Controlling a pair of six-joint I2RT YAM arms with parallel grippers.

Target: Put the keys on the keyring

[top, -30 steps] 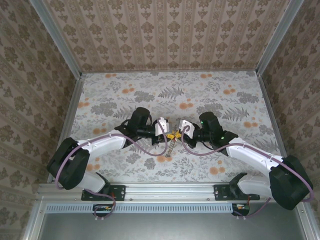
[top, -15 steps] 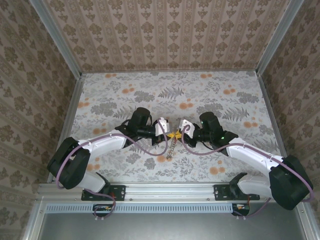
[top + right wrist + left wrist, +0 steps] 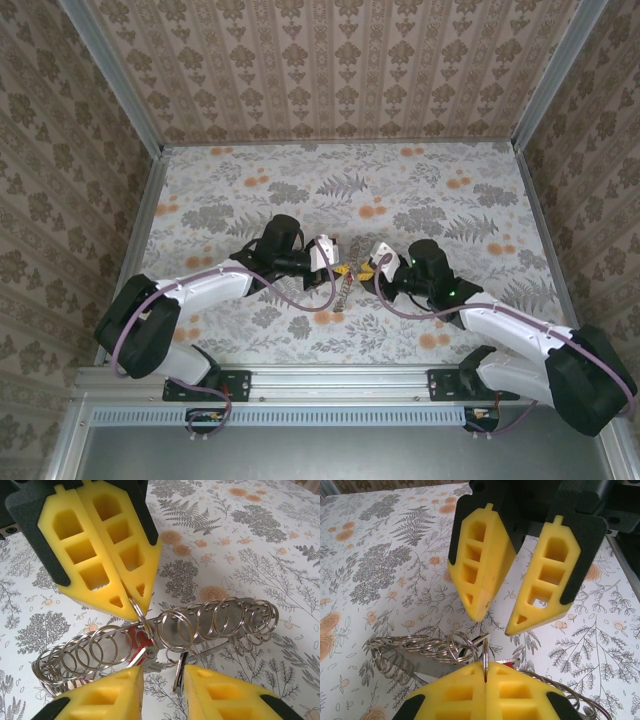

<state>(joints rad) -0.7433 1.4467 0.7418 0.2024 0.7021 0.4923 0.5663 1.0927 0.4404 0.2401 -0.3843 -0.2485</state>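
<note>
Threading step in hand: 1 gripper pinches the keyring, the other is open beside the keys.

The left gripper (image 3: 136, 602) has its 2 fingers pressed flat together on 1 wire loop of the keyring (image 3: 220, 620), a string of linked silvery rings stretched low over the table (image 3: 260, 540) between the 2 arms. The right gripper (image 3: 162, 677) has a narrow gap between its fingers. 1 key hangs edge-on in that gap, close to a finger, but nothing looks clamped. The red-headed key (image 3: 143, 639) sits among the rings just below the left fingertips. I cannot make out a black head, or tell whether the red key is already threaded. I judge the next move calls for a small, exact closing of the right gripper on a key or ring, with the left pinch as anchor.
</note>
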